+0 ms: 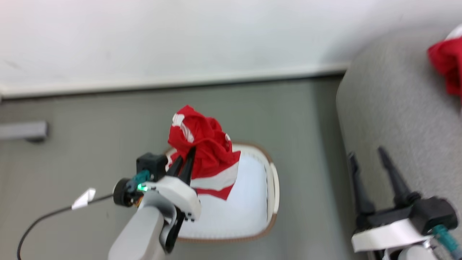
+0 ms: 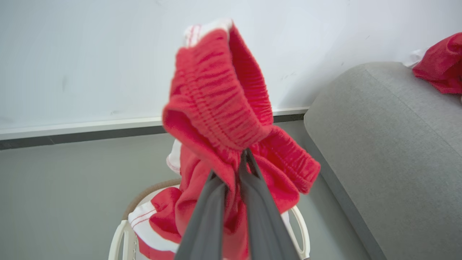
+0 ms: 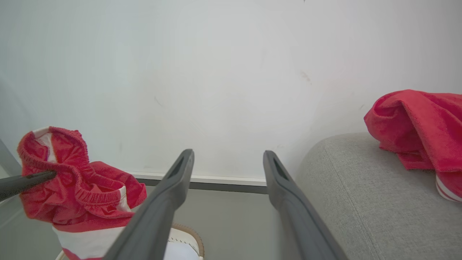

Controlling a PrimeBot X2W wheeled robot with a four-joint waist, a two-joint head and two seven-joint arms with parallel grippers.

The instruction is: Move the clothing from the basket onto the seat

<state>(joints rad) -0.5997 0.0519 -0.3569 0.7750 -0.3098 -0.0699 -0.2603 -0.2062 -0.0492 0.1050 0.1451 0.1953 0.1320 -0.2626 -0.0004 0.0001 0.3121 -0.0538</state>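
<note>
My left gripper (image 1: 184, 157) is shut on a bright red garment (image 1: 202, 151) with white stripes and holds it up above the basket (image 1: 272, 187), whose pale bottom shows bare. In the left wrist view the fingers (image 2: 231, 169) pinch the red elastic waistband (image 2: 220, 94), and the cloth hangs down over the basket's rim (image 2: 119, 234). A second red garment (image 1: 447, 61) lies on the grey sofa (image 1: 393, 115) at the right. My right gripper (image 1: 368, 153) is open and holds nothing, low beside the sofa's arm. The right wrist view has the held garment (image 3: 72, 187) at its left and the sofa garment (image 3: 415, 133) at its right.
A white wall with a pale skirting board (image 1: 173, 85) runs behind the basket. Grey floor (image 1: 90, 144) surrounds the basket. A grey bar (image 1: 23, 130) juts in at the far left, and a black cable (image 1: 43, 216) trails across the floor by my left arm.
</note>
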